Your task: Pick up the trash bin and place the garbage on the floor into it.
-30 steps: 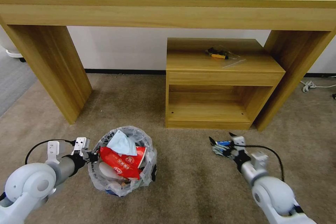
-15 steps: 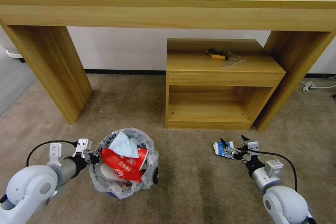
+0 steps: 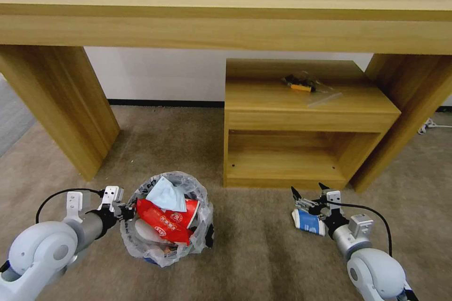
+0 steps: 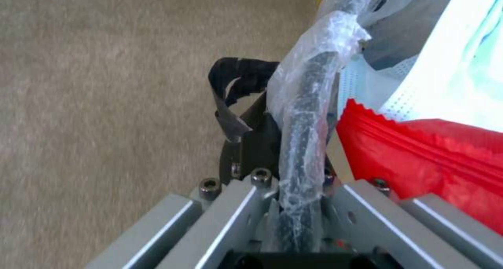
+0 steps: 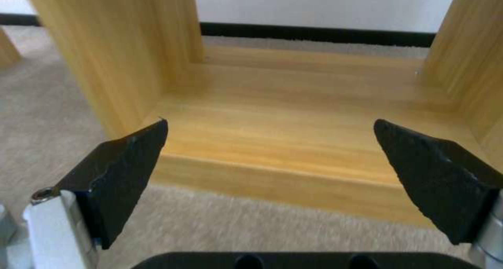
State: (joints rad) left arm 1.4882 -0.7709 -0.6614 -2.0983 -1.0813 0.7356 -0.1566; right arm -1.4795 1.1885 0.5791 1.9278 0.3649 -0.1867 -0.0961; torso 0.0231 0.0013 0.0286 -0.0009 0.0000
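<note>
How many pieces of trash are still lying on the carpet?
1: a blue and white paper cup on the floor, under the open right gripper, right of the trash bin. More may be hidden.

The left arm reaches forward low at the robot's left, its wrist tilted down, and the left gripper (image 3: pixel 126 211) is clamped on the bin (image 3: pixel 165 218) rim (the bag-wrapped edge runs between its fingers (image 4: pixel 238 104)). The right arm stretches forward low at the right, its right gripper (image 3: pixel 310 196) pointing ahead, fingers (image 5: pixel 125 163) spread wide with nothing between them.
</note>
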